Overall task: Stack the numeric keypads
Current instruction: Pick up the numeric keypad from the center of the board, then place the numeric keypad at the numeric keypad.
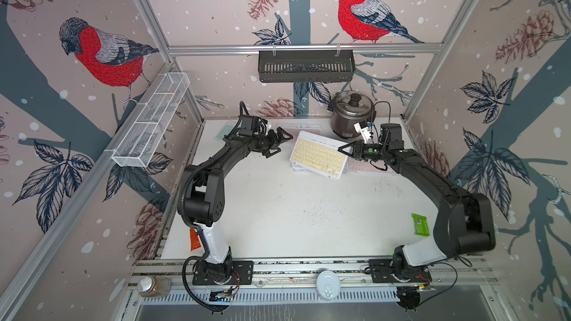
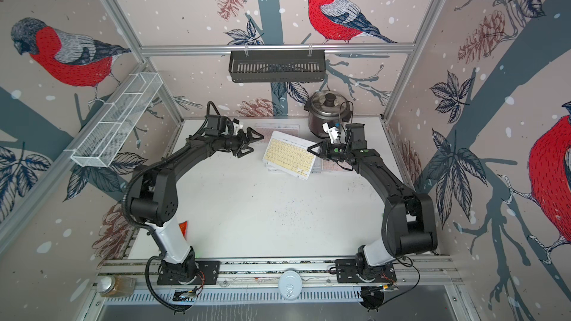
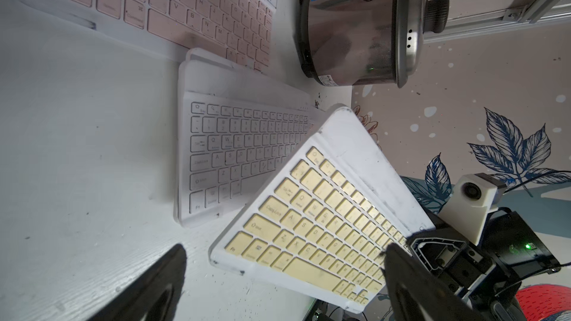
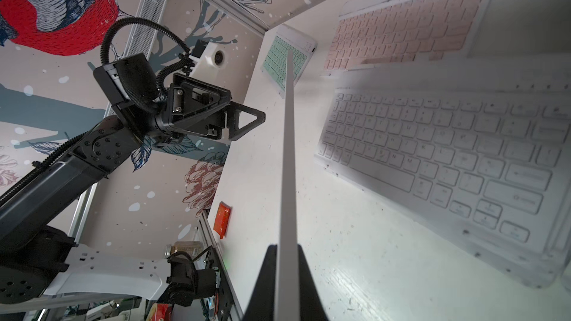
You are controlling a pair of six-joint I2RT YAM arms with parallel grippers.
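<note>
already stacked: a white keypad (image 3: 244,155) lay flat on what looked like at least one more clear-white frame, making a low pile near the rear middle of the table (image 1: 278,211); how many layers it held could not be told.
in hand: the yellow keypad (image 1: 318,154) was up off the table, tilted, over that pile and skewed to it; whether its low edge touched the pile could not be told.
right gripper (image 1: 342,149): clamped on the yellow keypad's edge on the right arm's side, the frame showing edge-on between the two fingers (image 4: 268,273) in the right wrist view.
left gripper (image 1: 281,143): jaws apart, holding nothing, just beside the yellow keypad's other end.
left out, rear: a pink keypad (image 1: 296,126) lay flat by the back wall, beside the rice cooker (image 1: 352,112).
left out, right: a second pink keypad (image 1: 369,166) lay flat, partly under the right arm, next to the pile.
left out, far corner: a mint green keypad (image 4: 275,54) lay at the back corner on the left arm's side, well apart from the pile.
not part of it: a green packet (image 1: 419,224) and a red packet (image 4: 223,219) sat near the table's edges.
judged progress: early to middle; one keypad was about to go on, and at least three in view were yet to be fetched.
left to do: set the yellow keypad down square on the pile, let go, then bring over the two pink ones and the mint green one.
</note>
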